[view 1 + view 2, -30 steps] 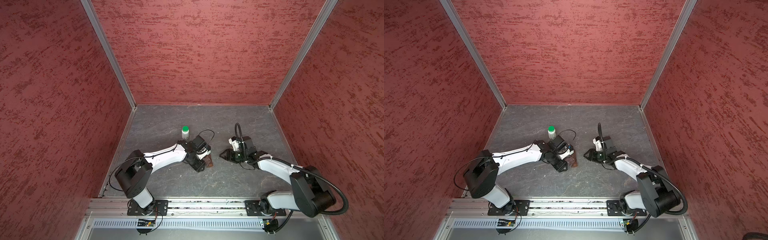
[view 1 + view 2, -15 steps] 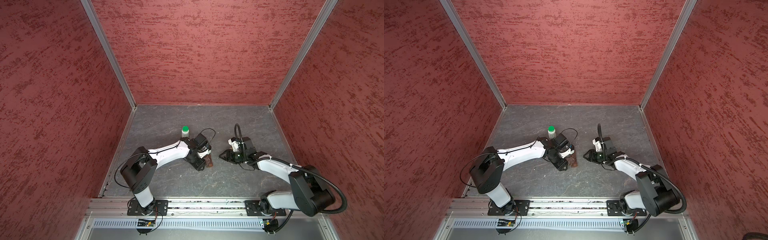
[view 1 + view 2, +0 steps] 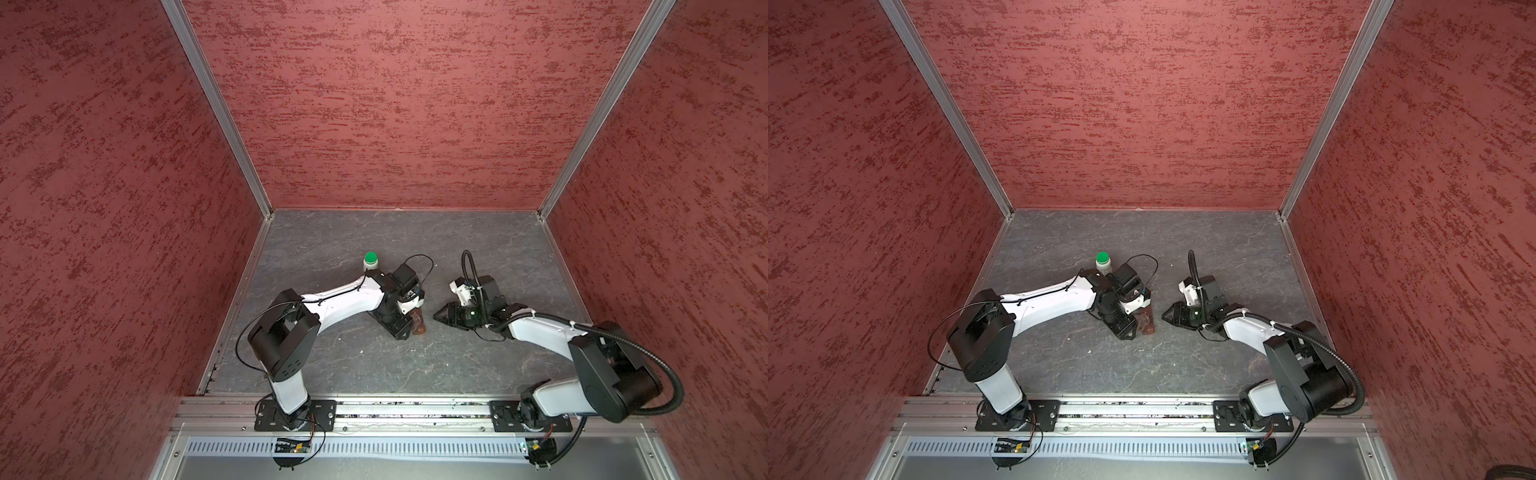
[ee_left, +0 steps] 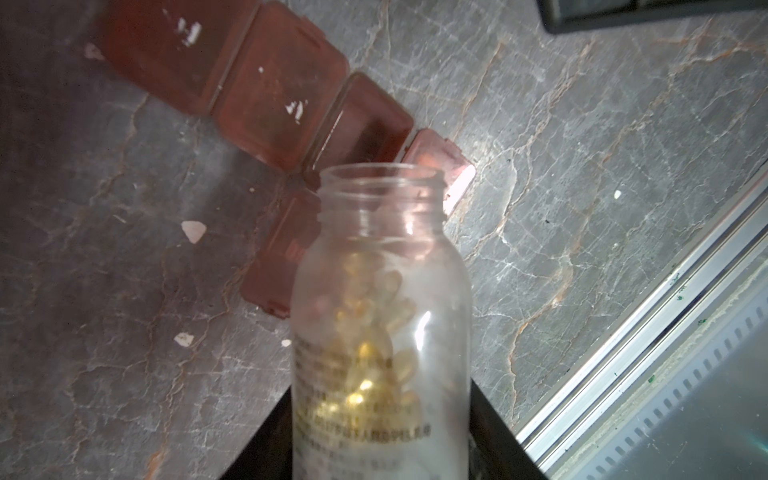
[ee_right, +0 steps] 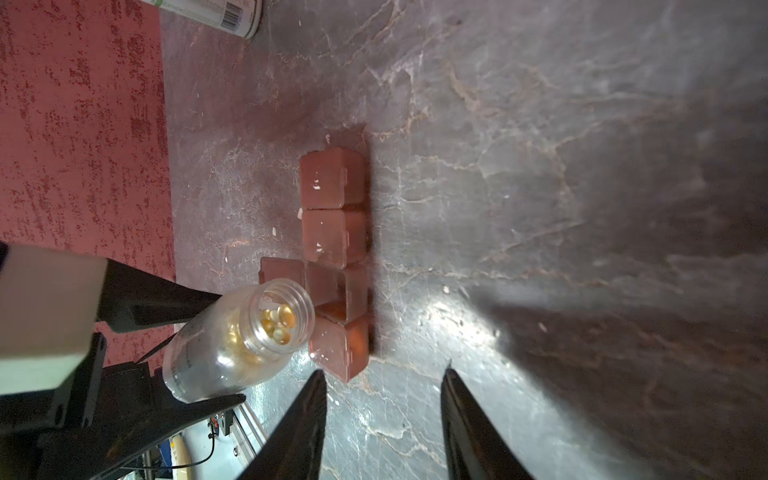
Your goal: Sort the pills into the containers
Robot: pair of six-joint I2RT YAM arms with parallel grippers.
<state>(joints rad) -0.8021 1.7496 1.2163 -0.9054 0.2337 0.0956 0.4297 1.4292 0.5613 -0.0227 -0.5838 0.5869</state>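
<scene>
Pills point(image 5: 278, 322), yellow capsules, sit inside an uncapped clear bottle point(image 4: 382, 332) clamped by the left gripper point(image 5: 232, 348), tilted over an open compartment of the brown organizer point(image 5: 334, 208). Right gripper point(image 5: 383, 371) hovers nearby, jaws apart, empty.

One green-capped bottle point(image 3: 370, 261), one open capsule bottle point(image 5: 232, 340), one four-compartment pill box point(image 5: 334, 237), two arms point(image 3: 345, 297) point(image 3: 540, 332).

Both top views: mounted high, tilted down, far off, whole table point(image 3: 415, 365). Left wrist cam: v. close, down along bottle point(image 4: 380, 316) onto pill box point(image 4: 266, 104). Right wrist cam: low, near, same two.
</scene>
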